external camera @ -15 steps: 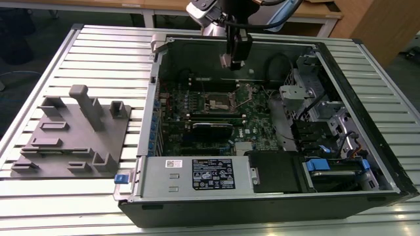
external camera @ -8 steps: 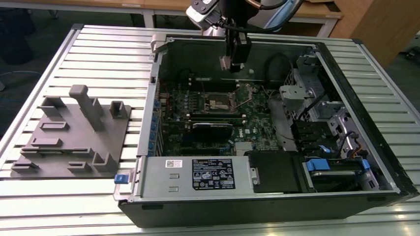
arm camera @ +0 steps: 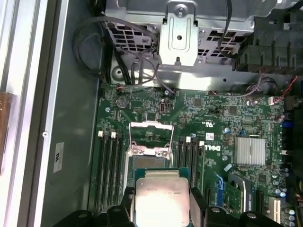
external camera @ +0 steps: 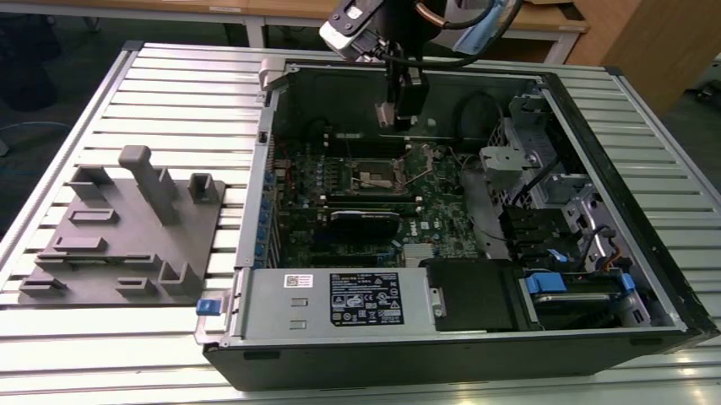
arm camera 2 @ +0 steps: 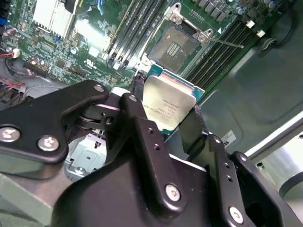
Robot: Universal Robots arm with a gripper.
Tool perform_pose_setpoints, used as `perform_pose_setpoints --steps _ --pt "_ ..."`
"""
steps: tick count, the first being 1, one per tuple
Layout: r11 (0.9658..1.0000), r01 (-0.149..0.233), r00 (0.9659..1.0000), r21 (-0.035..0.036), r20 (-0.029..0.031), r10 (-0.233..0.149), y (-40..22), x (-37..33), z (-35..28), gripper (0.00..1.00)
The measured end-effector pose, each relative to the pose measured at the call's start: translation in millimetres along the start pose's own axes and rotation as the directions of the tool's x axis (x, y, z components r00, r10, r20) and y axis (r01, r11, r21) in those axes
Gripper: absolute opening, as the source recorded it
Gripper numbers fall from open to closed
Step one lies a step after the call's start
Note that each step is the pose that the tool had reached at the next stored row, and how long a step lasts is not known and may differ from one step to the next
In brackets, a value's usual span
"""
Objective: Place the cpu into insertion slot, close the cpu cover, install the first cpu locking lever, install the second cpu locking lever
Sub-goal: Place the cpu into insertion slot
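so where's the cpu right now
In both wrist views the cpu sits clamped in the hand, raised above the green board just short of the open insertion slot, not seated in it.

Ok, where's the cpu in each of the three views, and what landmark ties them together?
Exterior view: in the gripper, raised near the insertion slot; hard to make out there.
Second wrist view: the cpu sits clamped in the gripper, short of the insertion slot.
First wrist view: cpu in the gripper, beside the insertion slot.
Shared landmark: the insertion slot.
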State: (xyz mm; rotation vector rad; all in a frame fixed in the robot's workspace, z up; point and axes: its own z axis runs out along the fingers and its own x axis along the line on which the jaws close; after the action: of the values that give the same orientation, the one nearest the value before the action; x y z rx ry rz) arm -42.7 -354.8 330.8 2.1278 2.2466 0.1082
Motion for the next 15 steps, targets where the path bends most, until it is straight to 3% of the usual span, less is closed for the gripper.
perform_pose_setpoints --steps 3,6,12,15 --pt "1.0000 0.000 1.0000 0.0001 0.0001 0.000 -0.4 -0.2 4.4 0.54" --pt "1.0000 0.000 1.0000 0.0002 0.0003 0.000 -0.4 -0.2 4.6 0.54" --pt "1.0000 0.000 1.0000 0.0000 0.0000 0.000 -1.2 -0.6 14.8 0.54" --pt "1.0000 0.000 1.0000 0.0001 0.0004 0.000 -1.3 -0.6 15.8 0.54"
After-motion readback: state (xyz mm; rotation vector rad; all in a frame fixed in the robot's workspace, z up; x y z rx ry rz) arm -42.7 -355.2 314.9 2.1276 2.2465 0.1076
